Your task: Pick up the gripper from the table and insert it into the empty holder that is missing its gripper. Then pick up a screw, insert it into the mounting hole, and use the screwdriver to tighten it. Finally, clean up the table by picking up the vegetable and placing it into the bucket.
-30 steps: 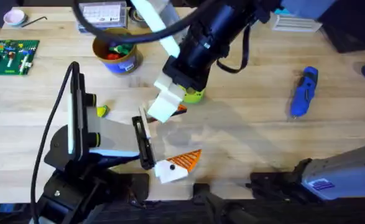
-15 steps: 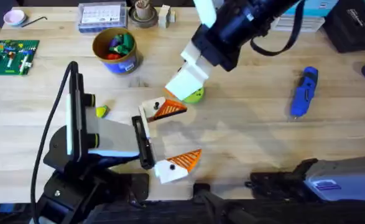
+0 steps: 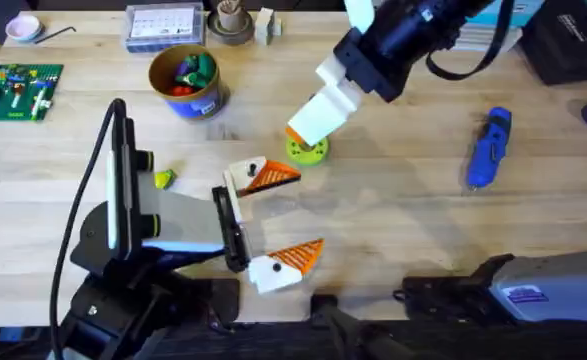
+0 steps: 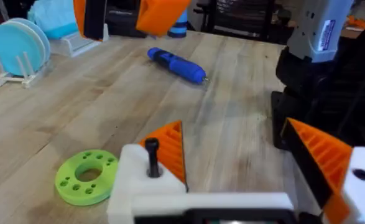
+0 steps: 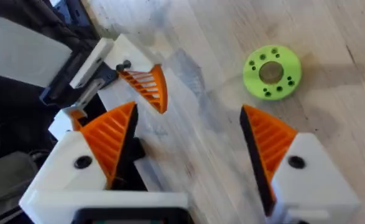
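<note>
Lifted rightward, the right tool [image 3: 308,130] hangs open; the bucket [image 3: 185,80] holds colourful toys.

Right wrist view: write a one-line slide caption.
Right hand open above the wooden table, green ring-shaped disc beyond, left hand's orange tip seated with a screw.

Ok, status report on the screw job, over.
Left gripper open; right gripper open, empty, near green disc. Orange gripper in holder, screw standing proud. Screwdriver on table, unobstructed.
</note>
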You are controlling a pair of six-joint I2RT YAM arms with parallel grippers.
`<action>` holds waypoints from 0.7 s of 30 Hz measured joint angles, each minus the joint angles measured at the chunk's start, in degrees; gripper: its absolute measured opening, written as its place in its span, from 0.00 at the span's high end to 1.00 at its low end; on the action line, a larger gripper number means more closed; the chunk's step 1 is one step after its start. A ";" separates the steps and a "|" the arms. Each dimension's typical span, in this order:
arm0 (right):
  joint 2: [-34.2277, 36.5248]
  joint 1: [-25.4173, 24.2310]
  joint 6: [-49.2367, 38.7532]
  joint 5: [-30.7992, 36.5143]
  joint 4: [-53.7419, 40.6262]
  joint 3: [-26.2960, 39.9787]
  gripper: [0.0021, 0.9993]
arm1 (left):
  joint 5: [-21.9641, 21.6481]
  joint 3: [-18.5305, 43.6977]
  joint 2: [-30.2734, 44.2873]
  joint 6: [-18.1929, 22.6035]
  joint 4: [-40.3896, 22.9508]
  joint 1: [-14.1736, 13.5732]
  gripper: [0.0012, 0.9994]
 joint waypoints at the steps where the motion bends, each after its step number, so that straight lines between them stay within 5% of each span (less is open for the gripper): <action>1: 0.00 0.00 0.10 0.00 0.00 0.00 0.01 | 0.01 -0.02 0.00 0.16 0.00 0.00 0.07; 4: 0.00 0.00 0.12 0.00 -0.03 0.00 0.01 | 0.00 -0.02 0.00 0.28 0.01 0.00 0.27; 12: 0.02 0.00 0.13 0.00 -0.39 0.00 0.01 | -0.01 -0.04 0.01 0.51 0.00 0.00 0.57; 15: 0.00 0.00 0.13 0.00 -0.42 0.00 0.01 | -0.01 -0.04 -0.01 0.78 0.02 0.00 0.96; 21: 0.00 -0.28 0.12 0.88 -1.10 0.00 0.01 | 0.01 -0.04 0.01 0.68 0.07 0.00 1.00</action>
